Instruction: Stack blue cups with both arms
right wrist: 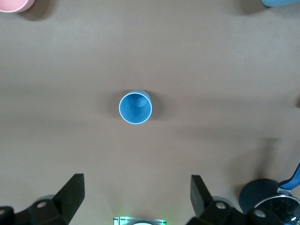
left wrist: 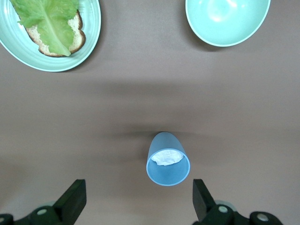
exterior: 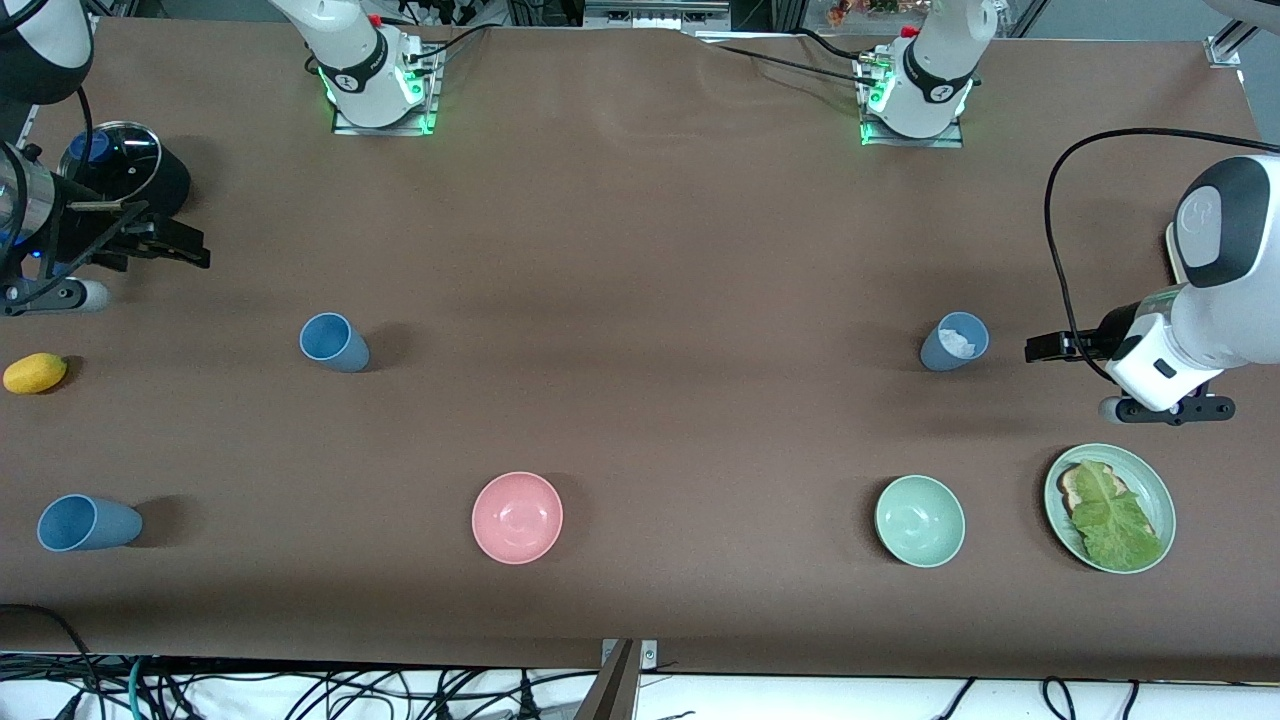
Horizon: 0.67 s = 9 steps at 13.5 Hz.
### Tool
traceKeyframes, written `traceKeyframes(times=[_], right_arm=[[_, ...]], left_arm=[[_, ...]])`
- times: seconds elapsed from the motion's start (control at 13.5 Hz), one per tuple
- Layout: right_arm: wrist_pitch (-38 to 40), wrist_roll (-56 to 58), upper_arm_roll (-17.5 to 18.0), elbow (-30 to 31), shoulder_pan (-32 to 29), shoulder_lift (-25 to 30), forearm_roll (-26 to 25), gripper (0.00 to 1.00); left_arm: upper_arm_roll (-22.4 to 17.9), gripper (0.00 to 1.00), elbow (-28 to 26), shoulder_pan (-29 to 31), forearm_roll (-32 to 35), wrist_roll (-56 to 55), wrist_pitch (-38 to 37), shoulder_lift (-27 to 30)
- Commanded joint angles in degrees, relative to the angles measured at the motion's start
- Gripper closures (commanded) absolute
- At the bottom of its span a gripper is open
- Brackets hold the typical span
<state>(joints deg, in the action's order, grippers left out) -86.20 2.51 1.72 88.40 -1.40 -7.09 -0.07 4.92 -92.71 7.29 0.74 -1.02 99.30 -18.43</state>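
Black pot (exterior: 40,60) cut off at the corner, pink bowl (right wrist: 11,3) and a blue cup (right wrist: 281,2) clipped — right wrist view, left arm (exterior: 1215,290) cropped at the table's edge.

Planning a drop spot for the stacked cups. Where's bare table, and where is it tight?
Widest bare stretch: mid-table between the blue cup and the greyer blue cup, down to between the pink bowl and pale green bowl. Tight at the left arm's end: open left gripper, plate. Right arm's end: open right gripper, lemon, third cup.
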Motion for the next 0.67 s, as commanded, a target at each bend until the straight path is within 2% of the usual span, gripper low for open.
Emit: traceKeyframes(times=[0.0,0.59], right_arm=[[-0.3,-0.2,0.3,-1.6,-0.4,-0.7,0.1,0.0],[-0.5,-0.2,0.3,-1.6,-0.6,-0.7,0.2,0.0]], left_arm=[[0.0,0.0,1.8,0.3,1.0,0.2,-2.2,0.1],[-0.3,0.0,1.5,-0.5,1.0,2.8,-5.6,5.1]])
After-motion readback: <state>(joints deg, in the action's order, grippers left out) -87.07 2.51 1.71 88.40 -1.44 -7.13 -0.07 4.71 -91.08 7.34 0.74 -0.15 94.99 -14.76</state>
